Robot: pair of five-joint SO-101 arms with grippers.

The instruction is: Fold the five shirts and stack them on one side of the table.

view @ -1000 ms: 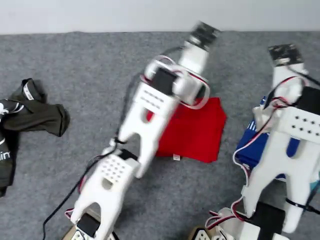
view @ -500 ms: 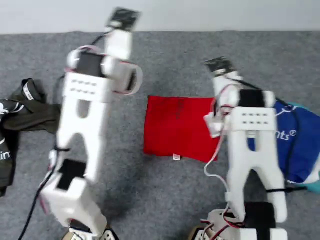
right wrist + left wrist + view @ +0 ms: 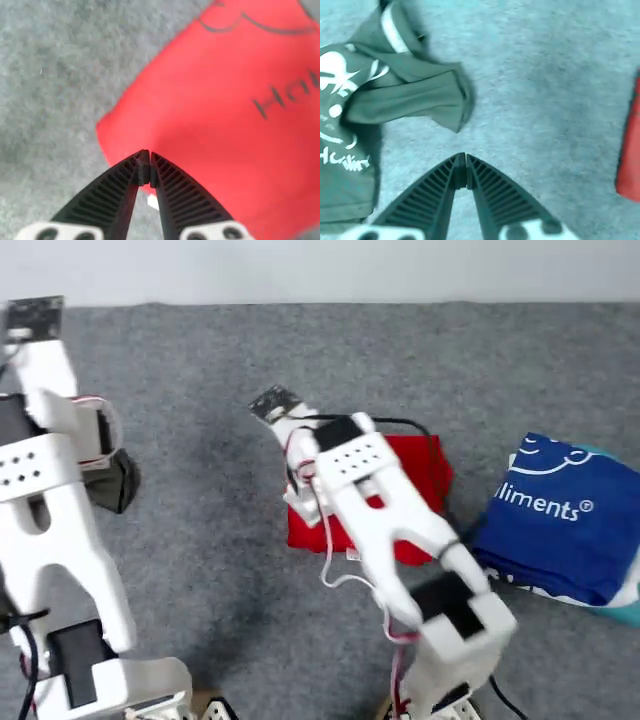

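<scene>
The left gripper (image 3: 465, 172) is held closed and empty near the dark shirt (image 3: 405, 97) — the right gripper (image 3: 146, 169), likewise pressed together, is seen at the red shirt (image 3: 225, 125) corner.

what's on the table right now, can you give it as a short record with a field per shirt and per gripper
surface: grey table cover
red shirt: folded flat, mid-table
blue shirt: folded, at the table's right side, lying on a teal cloth
dark shirt: crumpled, not folded, at the table's left side
left gripper: shut, nothing between the tips, over bare cover beside the dark shirt
right gripper: shut, nothing between the tips, over a corner of the red shirt
</scene>
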